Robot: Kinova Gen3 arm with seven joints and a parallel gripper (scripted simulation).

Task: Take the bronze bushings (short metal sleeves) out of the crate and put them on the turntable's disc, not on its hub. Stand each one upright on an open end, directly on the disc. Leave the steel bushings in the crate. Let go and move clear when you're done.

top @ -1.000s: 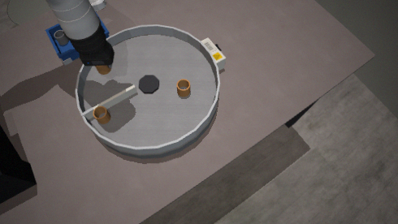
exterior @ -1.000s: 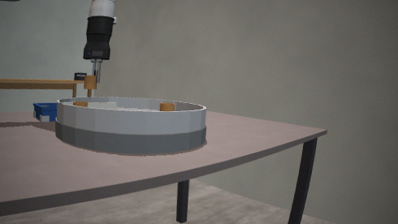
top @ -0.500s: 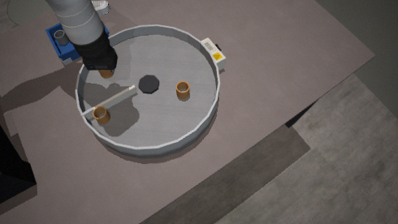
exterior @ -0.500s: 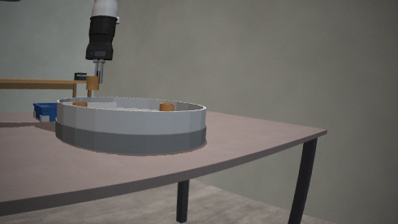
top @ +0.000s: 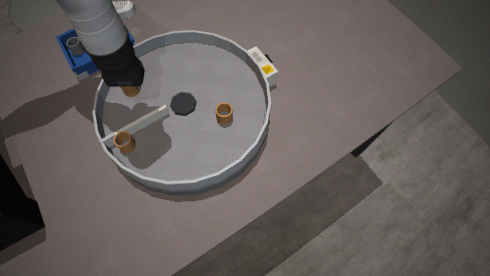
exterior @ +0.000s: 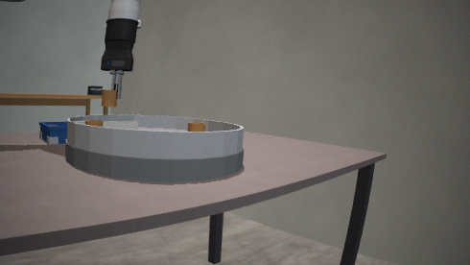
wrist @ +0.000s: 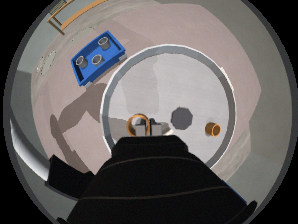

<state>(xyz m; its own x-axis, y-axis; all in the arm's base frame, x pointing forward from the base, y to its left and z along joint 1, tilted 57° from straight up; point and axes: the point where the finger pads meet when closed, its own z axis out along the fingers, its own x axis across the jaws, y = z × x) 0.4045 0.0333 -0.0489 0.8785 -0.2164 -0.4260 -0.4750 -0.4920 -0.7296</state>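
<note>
Indoors, a brown table (top: 320,100) (exterior: 297,158) (wrist: 210,30) fronts plain walls (exterior: 307,58).

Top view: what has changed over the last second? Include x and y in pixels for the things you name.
The tool (exterior: 118,98) (wrist: 147,124) and its held bronze bushing (top: 131,91) (exterior: 109,98) (wrist: 134,131) moved slightly down and right in the top view. The right-hand bronze bushing on the disc (top: 224,115) (exterior: 196,127) (wrist: 213,130) shifted a little down in that view. Nothing was taken hold of or let go. The crate (top: 85,68) (exterior: 58,136) (wrist: 108,72) and divider (top: 142,123) (exterior: 120,124) stayed put.
</note>
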